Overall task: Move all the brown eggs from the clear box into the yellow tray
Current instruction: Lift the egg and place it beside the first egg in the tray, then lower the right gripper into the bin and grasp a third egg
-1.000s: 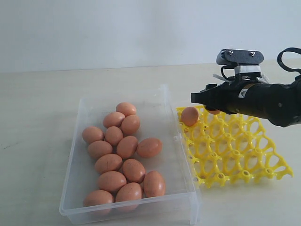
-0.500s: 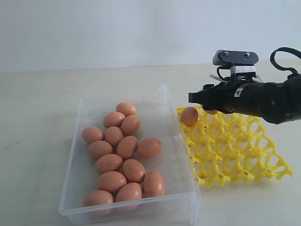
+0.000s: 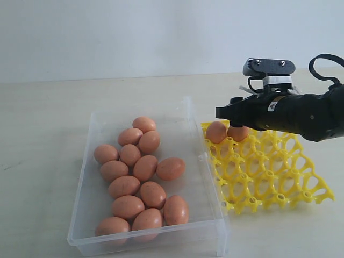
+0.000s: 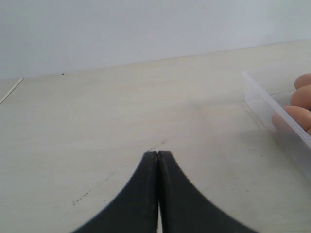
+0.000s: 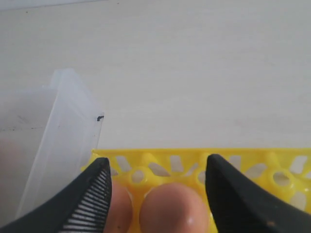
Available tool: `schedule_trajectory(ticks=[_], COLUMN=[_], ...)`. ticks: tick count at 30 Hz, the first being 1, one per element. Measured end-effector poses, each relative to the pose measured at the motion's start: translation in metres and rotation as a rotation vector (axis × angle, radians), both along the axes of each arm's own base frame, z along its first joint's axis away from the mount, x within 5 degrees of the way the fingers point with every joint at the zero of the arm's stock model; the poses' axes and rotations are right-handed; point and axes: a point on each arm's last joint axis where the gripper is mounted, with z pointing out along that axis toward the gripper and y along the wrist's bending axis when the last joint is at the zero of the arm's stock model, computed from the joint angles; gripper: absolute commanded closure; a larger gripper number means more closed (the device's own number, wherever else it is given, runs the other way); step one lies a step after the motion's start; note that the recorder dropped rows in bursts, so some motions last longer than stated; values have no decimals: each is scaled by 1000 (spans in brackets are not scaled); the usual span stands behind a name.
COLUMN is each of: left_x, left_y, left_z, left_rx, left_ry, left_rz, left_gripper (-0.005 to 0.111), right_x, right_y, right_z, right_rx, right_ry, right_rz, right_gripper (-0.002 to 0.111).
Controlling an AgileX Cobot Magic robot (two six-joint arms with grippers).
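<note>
left tool (image 4: 158,155) fingers pressed together, right tool (image 5: 156,164) fingers spread wide

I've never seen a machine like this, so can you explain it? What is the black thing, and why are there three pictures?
It is a robot with two arms. Each arm ends in a pincer, like two fingers. One picture comes from a camera off to the side. The other two come from small cameras on the arms' wrists, looking past the pincers. On the table are a clear box holding many brown eggs, and a yellow tray with two eggs in it. The right pincer is open, with a finger on either side of one of those eggs. The left pincer is shut and empty, near the box.
</note>
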Motion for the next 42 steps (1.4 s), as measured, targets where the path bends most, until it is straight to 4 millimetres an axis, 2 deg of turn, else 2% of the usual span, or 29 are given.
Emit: schedule_trajectory(ticks=[4,8,11,12,15,18,21,23,25,26,27,28,30,36,42], left_x=[0,0,0,0,0,0,0,0,0,0,0,0,0,0,0], left_y=[0,0,0,0,0,0,0,0,0,0,0,0,0,0,0], left_z=[0,0,0,0,0,0,0,0,0,0,0,0,0,0,0], left_rx=[0,0,0,0,0,0,0,0,0,0,0,0,0,0,0], left_ry=[0,0,0,0,0,0,0,0,0,0,0,0,0,0,0], left_rz=[0,0,0,0,0,0,0,0,0,0,0,0,0,0,0], left_gripper=[107,107,107,107,107,107,107,107,107,107,107,107,107,107,107], right_x=[0,-4,-9,-11,-17,-23,-25,-24,-20,-18,-15,-12,-7,-5,-11], right_y=[0,-1,3,7,39,68,89,111,123,130,138,141,151,157,163], right_z=[3,19,36,43,77,98,100,87,75,70,61,56,43,22,20], right_rx=[1,9,12,12,-32,-107,-150,-186,-184,-175,-161,-156,-136,-151,-108], right_ry=[-6,-22,-12,0,75,153,220,329,388,409,435,447,484,552,588], right_rz=[2,4,22,37,166,304,382,456,480,486,490,489,493,507,515], right_gripper=[51,56,70,83,106,108,108,104,90,77,71,58,48,47,47])
